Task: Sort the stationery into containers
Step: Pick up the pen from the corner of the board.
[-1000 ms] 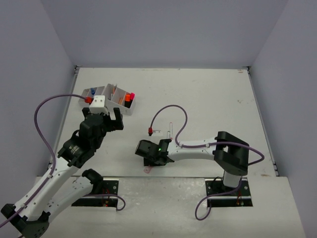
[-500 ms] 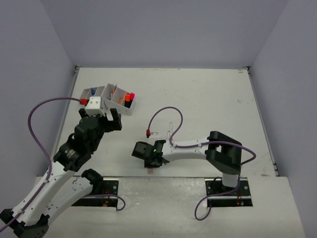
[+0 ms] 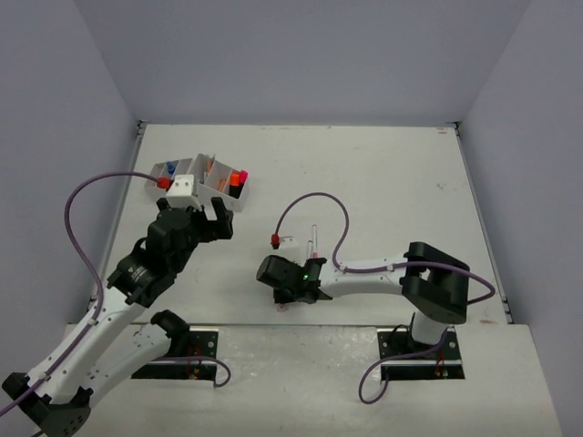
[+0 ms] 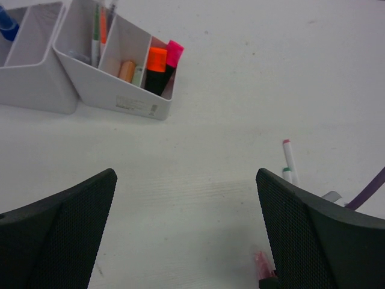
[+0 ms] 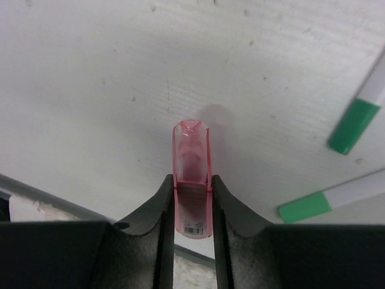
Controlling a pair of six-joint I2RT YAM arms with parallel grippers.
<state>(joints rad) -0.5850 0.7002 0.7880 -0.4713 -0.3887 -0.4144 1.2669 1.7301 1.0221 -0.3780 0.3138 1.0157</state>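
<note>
The white organiser (image 3: pixel 208 185) stands at the back left. In the left wrist view its wall (image 4: pixel 114 95) shows, with thin pens (image 4: pixel 98 30), tan erasers (image 4: pixel 127 70), an orange highlighter (image 4: pixel 157 61), a pink highlighter (image 4: pixel 174 53) and a blue cap (image 4: pixel 6 21) inside. My left gripper (image 3: pixel 208 224) is open and empty just in front of the organiser, and its jaws (image 4: pixel 185 180) stand wide apart. My right gripper (image 3: pixel 284 297) is shut on a clear pink highlighter (image 5: pixel 192 180) low over the table near the front edge. That highlighter also shows in the left wrist view (image 4: pixel 263 264).
Two green-capped white pens (image 5: pixel 354 123) (image 5: pixel 308 206) lie right of the held highlighter. A thin pen (image 3: pixel 314 241) lies behind the right gripper, also in the left wrist view (image 4: pixel 289 158). A purple cable (image 3: pixel 310 198) arcs above it. The table's front edge (image 5: pixel 54 201) is close.
My right gripper swung a little left, then back right, over the clear pink highlighter. My left gripper swung a little left, then back right.
</note>
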